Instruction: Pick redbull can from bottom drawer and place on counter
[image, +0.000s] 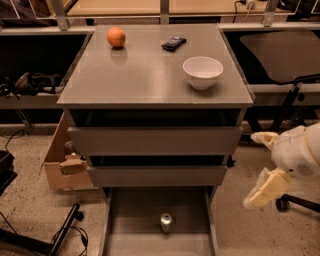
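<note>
The redbull can (166, 221) stands upright on the floor of the pulled-out bottom drawer (131, 216), near the middle, its silver top showing. The counter (145, 70) is the grey top of the cabinet above it. My gripper (258, 164) is off to the right of the cabinet, level with the lower closed drawer and well apart from the can. It points left, and its two cream fingers (264, 189) are spread apart with nothing between them.
On the counter are a white bowl (202, 71) at the right, an orange (116, 37) at the back left and a small black device (173, 43) at the back. A cardboard box (64, 167) stands left of the cabinet. A chair base (295, 200) is behind the gripper.
</note>
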